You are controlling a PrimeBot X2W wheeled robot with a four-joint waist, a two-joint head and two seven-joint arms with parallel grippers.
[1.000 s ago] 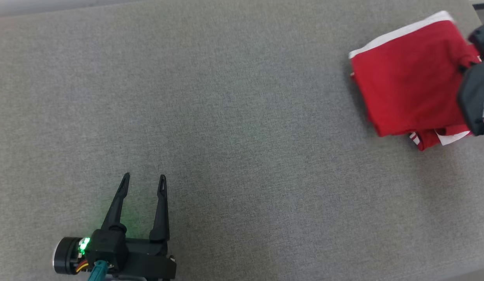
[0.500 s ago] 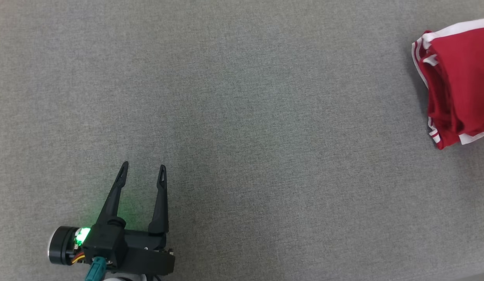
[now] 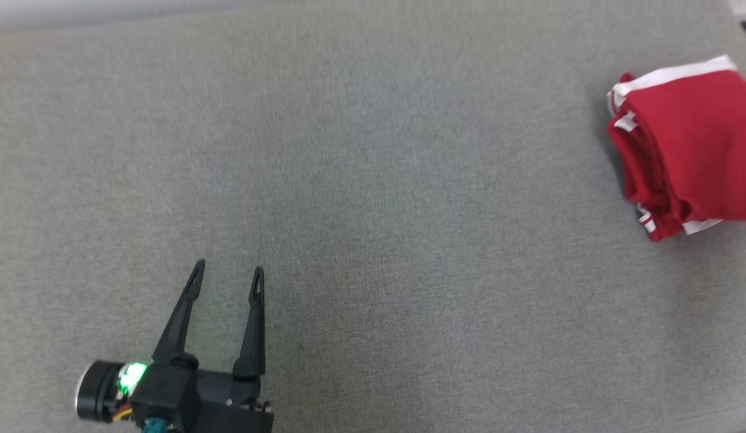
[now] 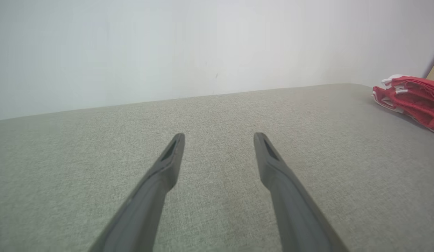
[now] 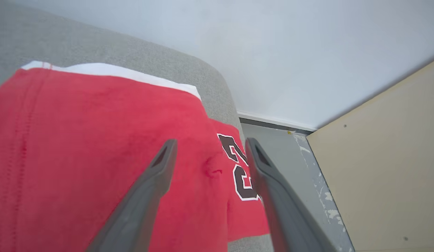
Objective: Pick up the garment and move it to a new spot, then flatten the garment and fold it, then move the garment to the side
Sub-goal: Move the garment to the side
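Observation:
The garment (image 3: 691, 144) is a red jersey with white trim, folded into a thick bundle at the far right of the grey table (image 3: 373, 198). It also lies at the right edge of the left wrist view as the red bundle (image 4: 411, 99). In the right wrist view the garment (image 5: 98, 157) lies just below my right gripper (image 5: 210, 145), whose fingers stand apart above the cloth with nothing pinched between them; dark numerals show on the fabric. My left gripper (image 3: 227, 273) is open at the lower left, far from the garment.
The table's right end drops off just beyond the garment, with grey floor (image 5: 283, 147) and a tan panel (image 5: 384, 164) past it. A pale wall (image 4: 203, 45) runs behind the table.
My right gripper has opened and let go of the garment, which now rests on the table at the right. The head camera has shifted between frames. The left gripper stays open in place.

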